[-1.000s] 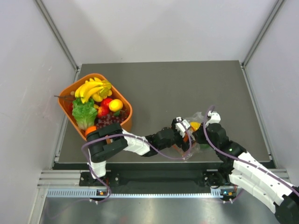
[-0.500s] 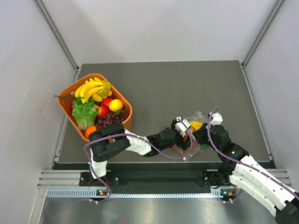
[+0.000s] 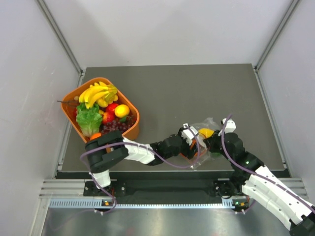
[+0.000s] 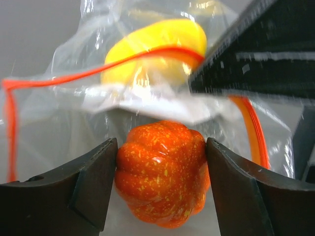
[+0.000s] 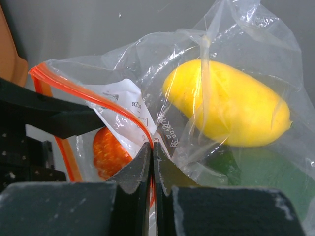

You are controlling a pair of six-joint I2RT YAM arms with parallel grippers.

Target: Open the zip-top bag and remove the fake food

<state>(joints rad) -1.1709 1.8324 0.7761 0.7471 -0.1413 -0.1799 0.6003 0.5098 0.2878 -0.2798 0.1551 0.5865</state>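
The zip-top bag [image 3: 202, 129] lies crinkled at the near right of the table, its orange-red zip strip [image 4: 59, 77] gaping open. My left gripper [image 4: 161, 147] reaches into the mouth, and both pads touch the sides of an orange-red round fruit [image 4: 160, 177]. Behind it, a yellow fruit [image 4: 157, 46] and a dark green one [image 5: 266, 167] rest inside the bag. My right gripper [image 5: 152, 146] is shut on the bag's mouth edge beside the zip strip. From above, the two grippers meet over the bag, left gripper [image 3: 190, 144] and right gripper [image 3: 208, 142].
An orange basket [image 3: 74, 96] at the left holds bananas, lettuce, grapes and other toy fruit. My left arm stretches along the near table edge from the basket toward the bag. The table's near edge runs just below the bag.
The left jaws have narrowed around the orange-red fruit. The left arm's elbow has slid a little left and nearer. The right gripper has stayed shut on the bag.
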